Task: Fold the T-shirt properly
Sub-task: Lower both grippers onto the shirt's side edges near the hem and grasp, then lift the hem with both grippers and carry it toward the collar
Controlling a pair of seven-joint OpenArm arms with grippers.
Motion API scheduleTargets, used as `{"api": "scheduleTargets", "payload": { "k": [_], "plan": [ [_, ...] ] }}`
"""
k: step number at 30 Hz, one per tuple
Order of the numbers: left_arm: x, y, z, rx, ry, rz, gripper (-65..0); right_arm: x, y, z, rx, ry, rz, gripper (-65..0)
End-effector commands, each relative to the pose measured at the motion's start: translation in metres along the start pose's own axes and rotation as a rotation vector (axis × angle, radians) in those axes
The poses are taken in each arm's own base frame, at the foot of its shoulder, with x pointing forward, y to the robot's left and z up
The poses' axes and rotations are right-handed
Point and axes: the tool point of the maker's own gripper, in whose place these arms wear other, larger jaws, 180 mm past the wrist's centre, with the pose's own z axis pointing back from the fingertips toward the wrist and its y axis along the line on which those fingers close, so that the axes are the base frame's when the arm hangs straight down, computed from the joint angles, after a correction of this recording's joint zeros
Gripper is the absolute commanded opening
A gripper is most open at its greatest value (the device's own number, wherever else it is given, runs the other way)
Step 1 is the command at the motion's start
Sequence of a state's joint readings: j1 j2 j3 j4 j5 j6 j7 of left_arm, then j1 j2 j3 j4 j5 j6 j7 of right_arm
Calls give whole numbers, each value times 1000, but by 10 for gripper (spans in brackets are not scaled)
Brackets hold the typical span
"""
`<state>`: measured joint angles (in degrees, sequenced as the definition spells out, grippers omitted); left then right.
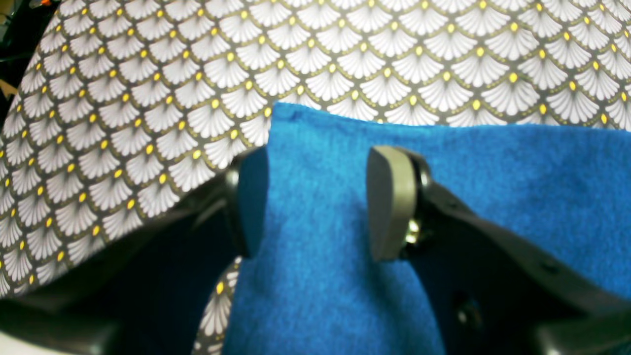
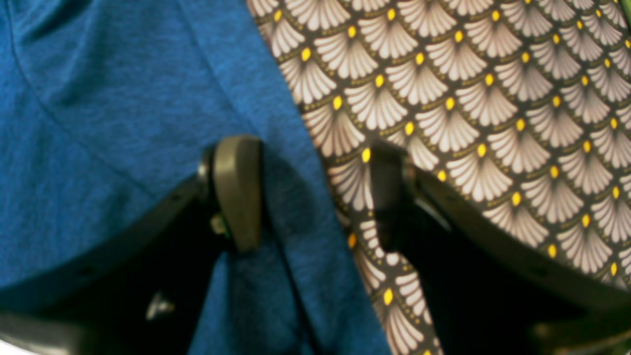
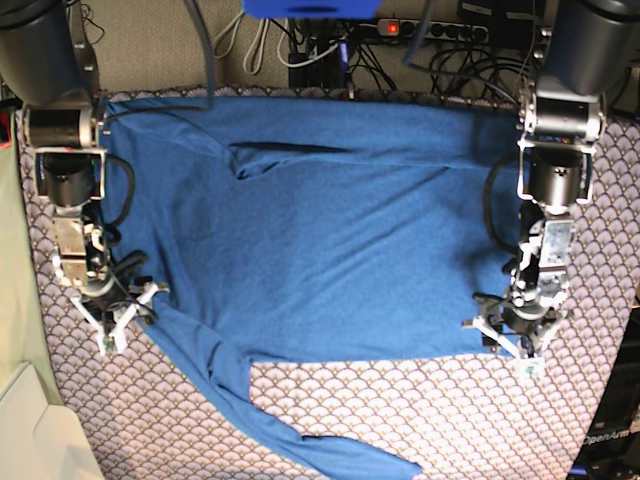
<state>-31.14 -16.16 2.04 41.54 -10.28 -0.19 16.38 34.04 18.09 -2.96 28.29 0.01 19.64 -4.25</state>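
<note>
Grabbing the shirt well means both claws should bite the cloth edge deep, so the fingers pinch blue cloth and not the patterned cover under it. The T-shirt (image 3: 320,240) lies spread flat across the desk, filling the middle and the top of the base view, with one long sleeve trailing down toward 6 o'clock. Under it is the tablecloth (image 3: 420,410) with its little white fans and yellow dots. The left claw (image 1: 318,202) sits at the shirt's corner near 4 o'clock in the base view. In its own wrist view, blue cloth runs up between the two fingers (image 1: 389,202), and the shirt's corner peeks out past them at 12 o'clock. Its jaws stand apart with a gap of cloth between them, so it is not clenched yet. I think it should push a bit lower and then squeeze. The right claw (image 2: 315,192) sits at the shirt's side edge near 8 o'clock in the base view, where the sleeve starts. In its wrist view one finger rests on blue cloth at 9 o'clock and the other is over the tablecloth at 3 o'clock, so the shirt's edge runs right between them. Its jaws are also apart, not gripping. Both should close at the same time and lift gently, so the cloth does not slip or bunch.
</note>
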Motion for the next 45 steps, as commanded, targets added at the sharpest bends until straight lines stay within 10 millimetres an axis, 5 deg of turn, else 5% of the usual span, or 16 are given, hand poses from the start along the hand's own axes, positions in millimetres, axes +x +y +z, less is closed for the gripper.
{"api": "scheduleTargets", "payload": {
  "k": [1,9,15,23,45],
  "plan": [
    [31,6,0,14,-75,0,-334,28,-11,1,-20,-68,2,-385],
    [36,18,-11,43,-85,17,-334,17,-6,1,-12,-50,1,-648],
    [28,33,-21,86,-119,40,-333,10,-2,1,-6,-39,-1,-650],
    [20,17,-27,63,-102,-5,-333,2,-1,2,-4,-28,0,-650],
    [-15,31,-22,84,-46,-8,-333,3,-1,2,-4,-30,0,-650]
  ]
}}
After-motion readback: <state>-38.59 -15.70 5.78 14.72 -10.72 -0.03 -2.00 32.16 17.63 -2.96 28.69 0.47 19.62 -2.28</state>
